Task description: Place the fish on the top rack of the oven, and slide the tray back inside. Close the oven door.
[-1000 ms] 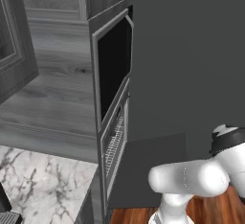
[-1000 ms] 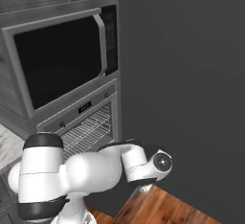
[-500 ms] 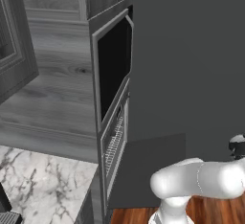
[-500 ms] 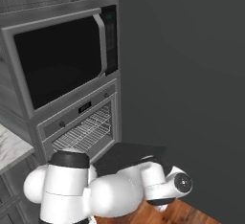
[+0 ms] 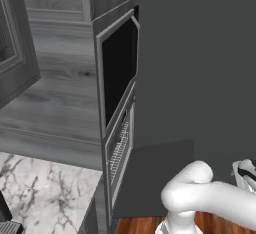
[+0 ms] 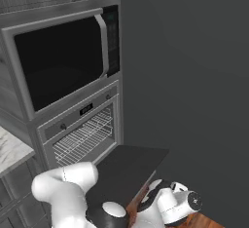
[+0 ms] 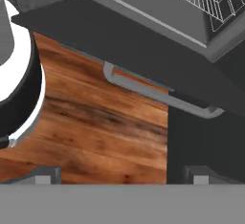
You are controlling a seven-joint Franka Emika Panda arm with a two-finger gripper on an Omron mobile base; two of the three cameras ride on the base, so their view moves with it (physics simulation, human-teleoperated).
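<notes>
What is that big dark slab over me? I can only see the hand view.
Observer: That's the oven door. In the right base view it lies folded down flat, wide open.
Operator: What's above the oven?
Observer: A microwave with a big black window sits right over the oven.
Operator: Where's my arm?
Observer: The arm is bent down low, just past the door's front edge, near the wood floor.
Operator: What's next to the oven?
Observer: A marble counter, seen beside it in the left base view.
</notes>
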